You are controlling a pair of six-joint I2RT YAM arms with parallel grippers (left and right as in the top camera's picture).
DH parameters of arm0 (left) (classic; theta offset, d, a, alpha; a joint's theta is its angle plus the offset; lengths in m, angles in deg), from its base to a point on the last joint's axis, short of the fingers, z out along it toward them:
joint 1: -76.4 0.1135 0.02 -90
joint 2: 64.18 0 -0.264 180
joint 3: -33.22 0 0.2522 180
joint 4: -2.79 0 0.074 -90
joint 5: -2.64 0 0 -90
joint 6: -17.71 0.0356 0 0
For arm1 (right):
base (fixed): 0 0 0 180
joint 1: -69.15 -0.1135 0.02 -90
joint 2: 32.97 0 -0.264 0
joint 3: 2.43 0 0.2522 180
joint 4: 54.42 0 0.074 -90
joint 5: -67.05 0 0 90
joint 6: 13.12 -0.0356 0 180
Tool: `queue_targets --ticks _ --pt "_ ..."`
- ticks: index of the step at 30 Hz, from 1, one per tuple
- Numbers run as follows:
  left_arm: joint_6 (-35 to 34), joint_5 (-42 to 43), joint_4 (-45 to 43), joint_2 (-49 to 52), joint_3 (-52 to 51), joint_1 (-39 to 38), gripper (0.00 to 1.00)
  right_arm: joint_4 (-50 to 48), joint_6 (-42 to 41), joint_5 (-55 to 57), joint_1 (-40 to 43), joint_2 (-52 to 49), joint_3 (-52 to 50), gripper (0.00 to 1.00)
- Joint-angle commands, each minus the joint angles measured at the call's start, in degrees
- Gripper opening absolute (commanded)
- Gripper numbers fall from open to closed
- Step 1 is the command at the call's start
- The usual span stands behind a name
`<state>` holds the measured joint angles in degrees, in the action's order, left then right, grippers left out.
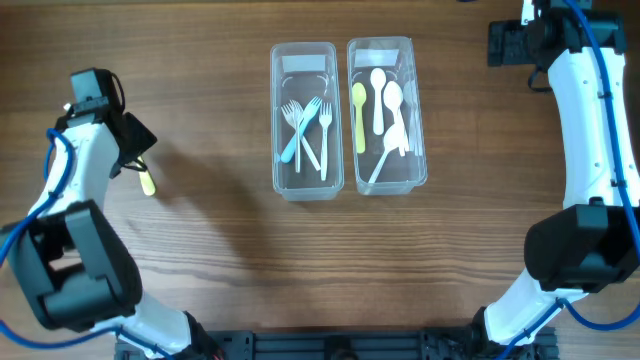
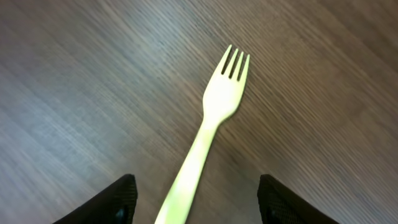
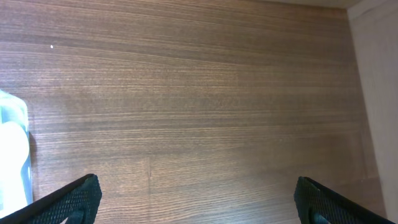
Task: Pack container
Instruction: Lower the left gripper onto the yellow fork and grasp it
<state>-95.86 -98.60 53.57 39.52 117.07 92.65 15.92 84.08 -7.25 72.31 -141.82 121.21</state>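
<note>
A pale yellow-green plastic fork [image 2: 214,118] lies flat on the wooden table, tines pointing away from me. My left gripper [image 2: 196,208] is open, with its fingers still above the fork and not touching it. In the overhead view the fork [image 1: 148,182] sticks out below the left gripper [image 1: 138,158] at the far left. Two clear containers stand at the centre: the left one [image 1: 277,120] holds several forks, the right one [image 1: 419,120] holds several spoons. My right gripper [image 3: 196,199] is open and empty over bare wood at the far right back [image 1: 503,42].
The right wrist view shows a corner of a clear container [image 3: 12,155] at its left edge and the table's pale edge [image 3: 373,93] on the right. Bare wooden table lies between the left gripper and the containers.
</note>
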Motion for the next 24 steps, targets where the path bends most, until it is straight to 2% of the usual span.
queue_targets --ticks 1,14,15,16,17,18,24 --pt "-1.1 1.0 -3.4 4.9 -0.9 0.2 0.71 -0.2 0.3 1.0 -0.1 -0.3 0.7 1.00" --pt "1.4 3.2 -11.0 12.7 -0.9 0.2 0.69 -0.2 0.3 1.0 -0.1 -0.3 0.7 1.00" --pt "1.6 3.2 -11.0 12.9 -0.9 0.2 0.65 -0.2 0.3 1.0 -0.1 -0.3 0.7 1.00" --pt "1.9 3.2 -11.0 13.1 -0.9 0.2 0.56 -0.2 0.3 1.0 -0.1 -0.3 0.7 1.00" --pt "2.3 3.2 -10.9 13.2 -0.9 0.2 0.43 -0.2 0.3 1.0 -0.1 -0.3 0.7 1.00" --pt "2.4 3.2 -10.9 13.2 -0.9 0.2 0.24 -0.2 0.3 1.0 -0.1 -0.3 0.7 1.00" --pt "2.4 3.3 -10.3 13.2 -0.9 0.2 0.18 -0.2 0.3 1.0 -0.1 -0.3 0.7 1.00"
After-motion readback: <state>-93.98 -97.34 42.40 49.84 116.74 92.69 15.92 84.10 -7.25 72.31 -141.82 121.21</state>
